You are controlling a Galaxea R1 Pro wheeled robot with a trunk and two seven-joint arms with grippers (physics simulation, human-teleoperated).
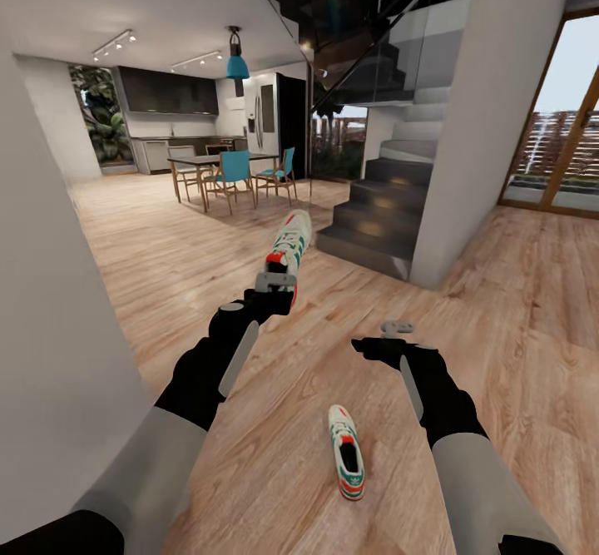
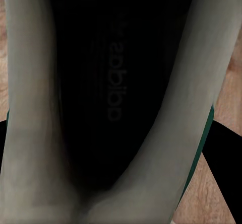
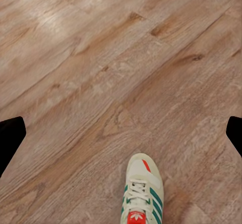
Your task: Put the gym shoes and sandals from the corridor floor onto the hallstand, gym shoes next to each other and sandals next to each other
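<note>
Head view: your left gripper (image 1: 277, 282) is clamped on one gym shoe (image 1: 289, 245), held up in the air with its toe pointing away from you, well clear of the corridor floor (image 1: 166, 264). Your right gripper (image 1: 396, 329) hangs empty above the floor; from this angle you cannot tell whether its fingers are apart or together. The second gym shoe (image 1: 346, 453) lies on the floor between your two forearms, nearer the right one, opening up. Further off stand a dark staircase (image 1: 374, 205) and a dining table (image 1: 218, 161) with teal chairs.

Left wrist view: the held shoe's dark inside (image 2: 111, 83), with mirrored lettering, sits right against the lens, pale lining on both sides.

Right wrist view: the dark fingertips (image 3: 10, 136) stand wide apart, nothing between them. The second shoe's toe and laces (image 3: 138, 194) show on the planks (image 3: 101, 58) below.
</note>
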